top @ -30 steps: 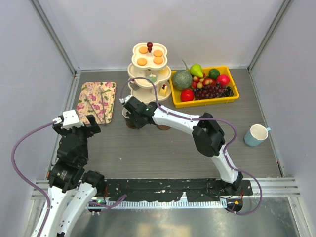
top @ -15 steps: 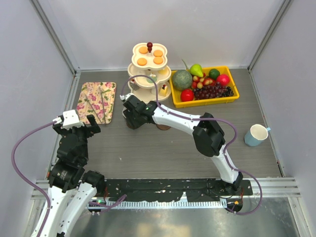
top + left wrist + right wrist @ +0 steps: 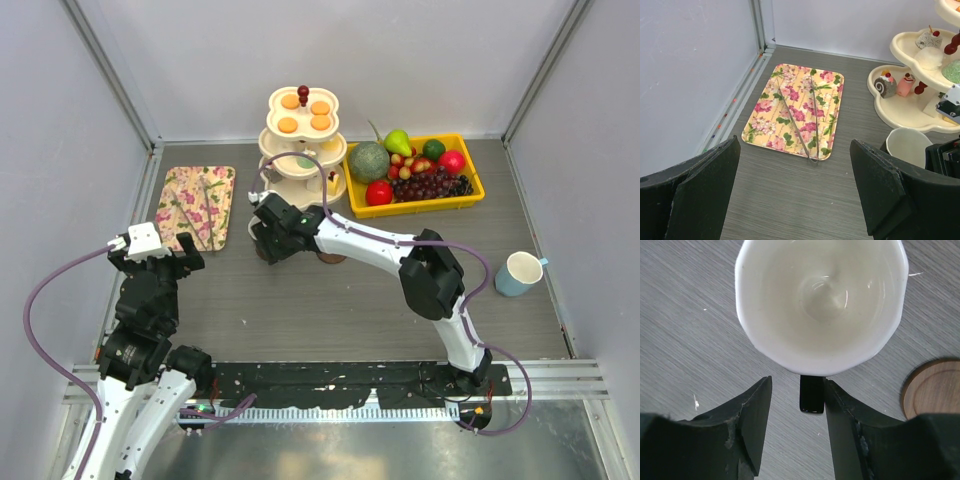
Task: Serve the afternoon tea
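Observation:
The black mug [image 3: 820, 300], white inside, stands on the table just in front of the tiered stand [image 3: 303, 150]. My right gripper [image 3: 797, 405] is open and low over it. The mug's black handle [image 3: 812, 394] sits between the jaws, against the right finger with a gap on the left. In the top view this gripper [image 3: 268, 240] covers the mug. The white-and-blue mug [image 3: 520, 272] stands far right. Orange tarts [image 3: 300, 110] lie on the stand's top tier, other small sweets [image 3: 885, 86] on the lower tiers. My left gripper [image 3: 795, 195] is open and empty above the table at front left.
A flowered tray [image 3: 795, 110] with metal tongs [image 3: 800, 120] lies at back left. A yellow fruit tray [image 3: 470, 200] stands right of the stand. A round wooden coaster [image 3: 935, 387] lies just right of the black mug. Walls close in the sides and back.
My right gripper has shifted slightly forward and up at the black mug's handle. The left arm has not moved.

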You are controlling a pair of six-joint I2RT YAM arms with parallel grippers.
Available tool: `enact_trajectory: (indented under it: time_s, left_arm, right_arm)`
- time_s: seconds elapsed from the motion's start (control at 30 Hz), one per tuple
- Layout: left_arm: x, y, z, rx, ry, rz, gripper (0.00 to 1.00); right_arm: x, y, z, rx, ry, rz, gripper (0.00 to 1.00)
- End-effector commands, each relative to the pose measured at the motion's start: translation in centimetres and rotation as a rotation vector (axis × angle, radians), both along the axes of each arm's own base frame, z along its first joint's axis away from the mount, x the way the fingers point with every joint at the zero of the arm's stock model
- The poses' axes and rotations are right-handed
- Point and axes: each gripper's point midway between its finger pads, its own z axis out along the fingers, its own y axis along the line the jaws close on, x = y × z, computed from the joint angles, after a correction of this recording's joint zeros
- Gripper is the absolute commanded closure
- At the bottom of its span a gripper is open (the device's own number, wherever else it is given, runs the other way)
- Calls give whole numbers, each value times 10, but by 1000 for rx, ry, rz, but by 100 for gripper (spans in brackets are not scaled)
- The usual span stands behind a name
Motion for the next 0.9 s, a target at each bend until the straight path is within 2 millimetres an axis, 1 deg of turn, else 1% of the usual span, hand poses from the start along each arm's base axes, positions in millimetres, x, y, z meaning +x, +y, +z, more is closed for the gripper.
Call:
enact_trajectory:
  time_s: [0.0,0.27,0.4,0.43,0.47,0.53,0.6,0.63,0.67,0.7,0.73,0.77,0.8,0.83,0.87]
  left_arm:
    - [2,-2,15,-21,-68,-11,2]
    - [2,-3,16,-22,-71,-14,1]
    - [2,-3,15,-20,-67,-15,2]
    - [1,-3,16,-22,-71,-14,1]
    - [1,-2,15,-21,-70,-13,2]
    - [1,-3,16,-22,-71,-16,1]
    - [1,-3,16,-22,-71,-19,2]
    - [1,-3,15,-21,-70,-19,1]
    - [1,-3,16,-21,-74,-19,2]
    - [1,-3,16,-21,-74,-19,2]
    - [0,-3,17,-22,-77,-18,1]
    - [0,-3,17,-22,-77,-19,2]
    - [0,-3,17,-23,-80,-19,2]
    - [-1,-3,17,-24,-81,-21,1]
    - [-1,-3,18,-24,-82,-21,1]
  right_arm:
    - [-4,18,50,141,-39,15,47]
    - [-10,23,56,170,-24,40,46]
    - [-8,18,60,165,-46,29,44]
    - [-7,16,64,165,-59,28,40]
    - [-7,15,67,167,-66,30,38]
    - [-7,14,79,188,-91,41,31]
    - [-7,8,90,191,-121,46,20]
    - [-4,2,99,192,-148,33,18]
    - [-4,-3,102,176,-166,38,13]
    - [2,-13,113,169,-198,9,11]
    - [4,-22,117,146,-216,5,8]
    - [11,-37,123,126,-243,-31,7]
    - [12,-48,126,106,-253,-46,5]
    - [20,-67,133,91,-278,-92,4]
    - [22,-79,133,72,-278,-115,4]
